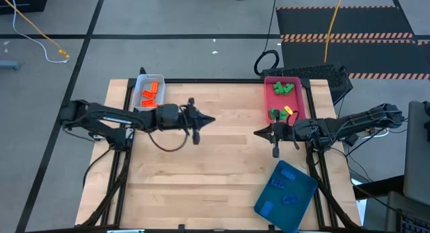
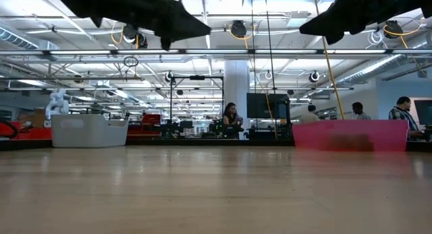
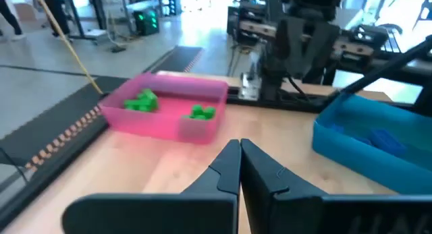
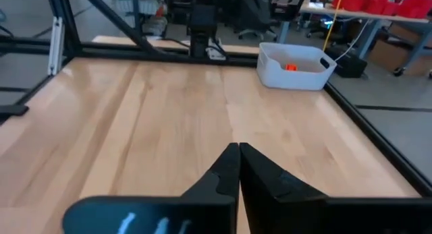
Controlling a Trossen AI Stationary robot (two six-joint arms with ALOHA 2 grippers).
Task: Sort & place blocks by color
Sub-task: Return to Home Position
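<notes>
Seemingly closing out sort, blocks binned. Hovering over bench: left gripper, right gripper, fingers pressed together, holding nothing. Needing retreat home.

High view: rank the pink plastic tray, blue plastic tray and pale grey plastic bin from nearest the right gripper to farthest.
1. Pink plastic tray, right side, just beside the right gripper.
2. Blue plastic tray, right side, at the picture's bottom.
3. Pale grey plastic bin, left side, across the table.
</notes>
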